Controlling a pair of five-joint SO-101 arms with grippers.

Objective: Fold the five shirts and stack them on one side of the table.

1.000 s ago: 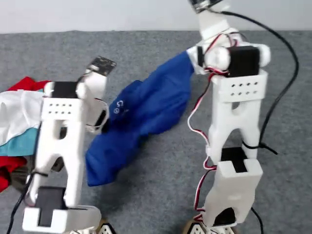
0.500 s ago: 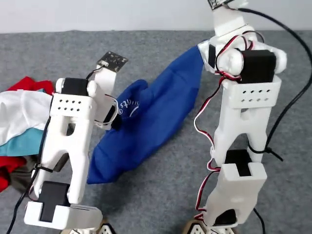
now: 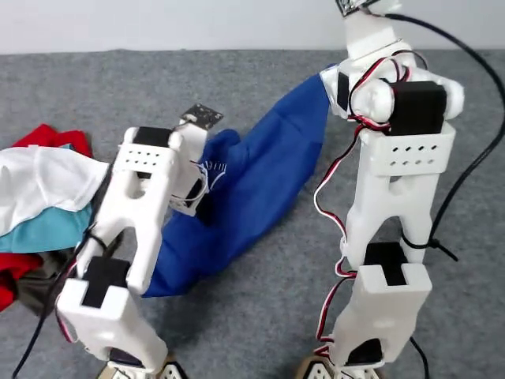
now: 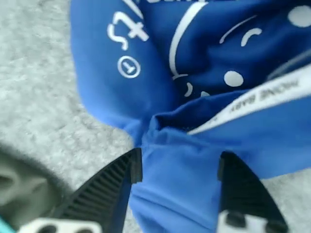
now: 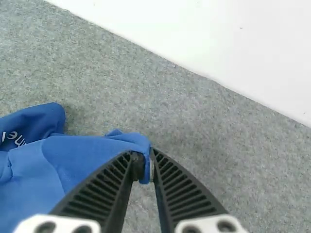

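Observation:
A blue shirt (image 3: pixel 252 185) lies stretched slantwise across the grey table. My right gripper (image 5: pixel 144 167) is shut on a small fold at the blue shirt's (image 5: pixel 58 160) far edge, near the back wall; in the high view the right gripper (image 3: pixel 331 79) holds that far corner. My left gripper (image 4: pixel 177 170) stands open over the near part of the blue shirt (image 4: pixel 204 97), with plain blue fabric between its fingers. From above, the left gripper (image 3: pixel 201 197) sits on the shirt's left side.
A pile of other shirts lies at the table's left edge: white (image 3: pixel 43 178), teal (image 3: pixel 39 233), red (image 3: pixel 47 136) and grey (image 3: pixel 35 288). Bare grey carpet (image 3: pixel 260 316) lies between the two arm bases. A white wall (image 5: pixel 218 43) runs behind the table.
The right gripper pulled the shirt's far corner to the right and back, then held still. The left arm swung right, onto the shirt, and the shirt is stretched longer.

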